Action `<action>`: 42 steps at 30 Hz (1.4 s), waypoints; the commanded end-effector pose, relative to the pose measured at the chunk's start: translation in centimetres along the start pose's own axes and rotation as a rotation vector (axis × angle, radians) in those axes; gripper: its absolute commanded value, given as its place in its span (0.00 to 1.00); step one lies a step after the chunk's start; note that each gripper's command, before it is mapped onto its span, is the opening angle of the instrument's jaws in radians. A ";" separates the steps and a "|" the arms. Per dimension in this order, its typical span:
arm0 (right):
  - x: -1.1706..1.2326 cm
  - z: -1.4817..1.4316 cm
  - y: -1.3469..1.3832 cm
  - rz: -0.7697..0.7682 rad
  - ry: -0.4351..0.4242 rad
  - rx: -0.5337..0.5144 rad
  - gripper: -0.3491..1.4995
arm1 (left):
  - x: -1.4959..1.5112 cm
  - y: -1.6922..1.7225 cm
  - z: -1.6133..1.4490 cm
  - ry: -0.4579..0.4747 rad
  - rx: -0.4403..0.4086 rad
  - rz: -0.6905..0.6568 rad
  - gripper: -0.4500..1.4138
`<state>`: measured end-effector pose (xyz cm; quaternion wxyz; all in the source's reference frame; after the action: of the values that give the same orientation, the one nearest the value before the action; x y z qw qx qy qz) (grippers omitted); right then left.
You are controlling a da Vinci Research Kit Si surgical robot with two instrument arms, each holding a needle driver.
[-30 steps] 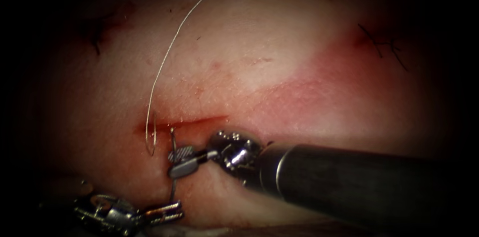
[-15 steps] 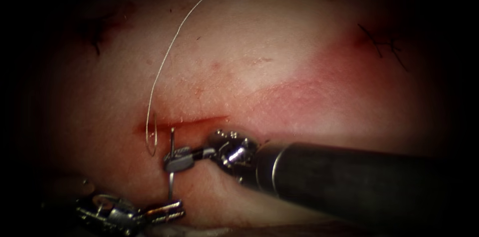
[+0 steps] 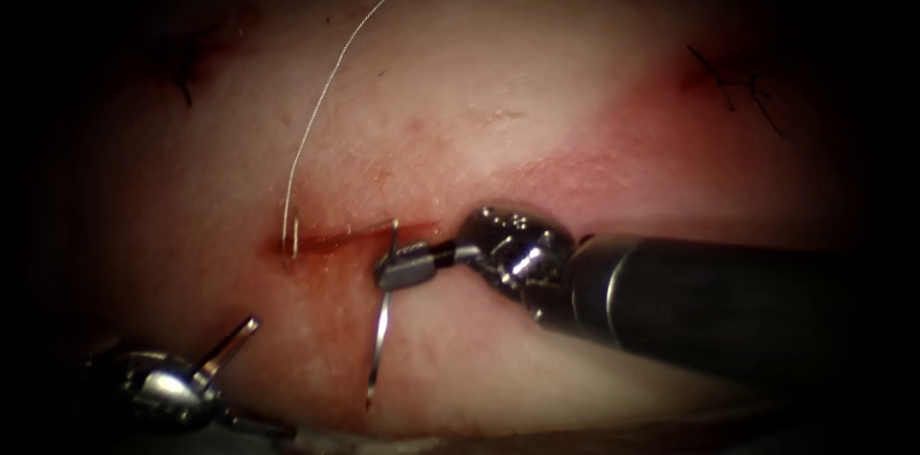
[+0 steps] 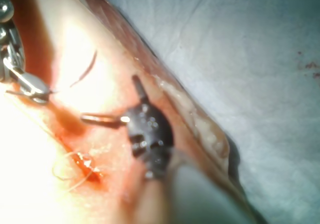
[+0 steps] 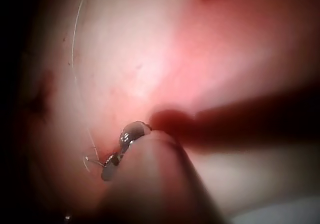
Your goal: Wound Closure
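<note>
- The right arm's tool (image 3: 402,263) comes in from three o'clock, its jaws pinching the needle (image 3: 381,340) near the upper end of its curve, close beside the cut (image 3: 355,237).
- A second ago the needle stood further toward nine o'clock, with the left arm's tool gripping its lower end; now it has been carried toward three o'clock and hangs free below the right jaws, its point toward six o'clock and out of the tissue (image 3: 498,110).
- The left arm's tool (image 3: 230,359) sits at seven o'clock with its jaws spread wide, holding nothing; it has let go and drawn back toward nine o'clock.
- The thread (image 3: 326,91) runs from twelve o'clock down to the left end of the cut, where a small loop enters the tissue; that loop looks shorter than it was a second ago.
- Red fluid (image 3: 316,259) wets the lower lip of the cut.
- To handle this well, I judge the grip should stay firm and square on the needle body, so the curve does not swivel between the jaws.
- Any pull should stay gentle and in line with the thread, as a sideways tug could tear the lip where it enters.
- The open left tool is best kept clear of the thread and the hanging point.
</note>
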<state>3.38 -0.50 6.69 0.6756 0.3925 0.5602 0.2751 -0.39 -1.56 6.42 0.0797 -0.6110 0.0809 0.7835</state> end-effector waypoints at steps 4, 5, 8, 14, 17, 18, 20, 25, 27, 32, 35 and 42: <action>0.39 0.02 -0.20 -0.144 0.021 -0.026 0.00 | -0.47 0.05 0.11 -0.023 -0.013 -0.011 0.63; 0.45 0.01 -0.24 -0.160 0.024 -0.030 0.00 | -0.53 0.05 0.11 -0.025 -0.014 -0.018 0.61; 0.70 -0.04 -0.40 -0.209 0.033 -0.033 0.00 | -0.71 0.03 0.14 -0.040 -0.012 -0.011 0.57; 1.33 -0.14 -0.72 -0.348 0.032 -0.079 0.00 | -0.99 -0.08 0.18 -0.069 0.002 0.001 0.45; 1.38 -0.10 -0.75 -0.475 -0.038 -0.120 0.00 | -1.18 -0.17 0.21 -0.094 0.012 0.011 0.33; 1.35 -0.08 -0.74 -0.500 -0.057 -0.127 0.00 | -1.21 -0.19 0.21 -0.102 0.018 0.013 0.32; 1.21 -0.02 -0.69 -0.571 -0.095 -0.149 0.00 | -1.31 -0.26 0.22 -0.125 0.023 0.000 0.27; 0.91 0.06 -0.52 -0.682 -0.162 -0.199 0.00 | -1.49 -0.35 0.23 -0.169 0.031 -0.026 0.23; 0.73 0.14 -0.37 -0.742 -0.200 -0.245 0.00 | -1.58 -0.33 0.25 -0.186 0.039 -0.025 0.23; 0.50 0.28 -0.11 -0.812 -0.248 -0.295 0.00 | -1.63 -0.31 0.26 -0.200 0.041 -0.027 0.23; 0.41 0.31 0.00 -0.845 -0.261 -0.313 0.00 | -1.65 -0.36 0.28 -0.203 0.041 -0.035 0.23; 0.27 0.44 0.02 -0.954 -0.272 -0.331 0.00 | -1.71 -0.47 0.30 -0.216 0.040 -0.065 0.22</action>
<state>3.80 -0.33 6.54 0.8465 0.0111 0.5313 -0.0322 -0.11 -1.00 8.08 0.1256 -0.5228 0.0695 0.8403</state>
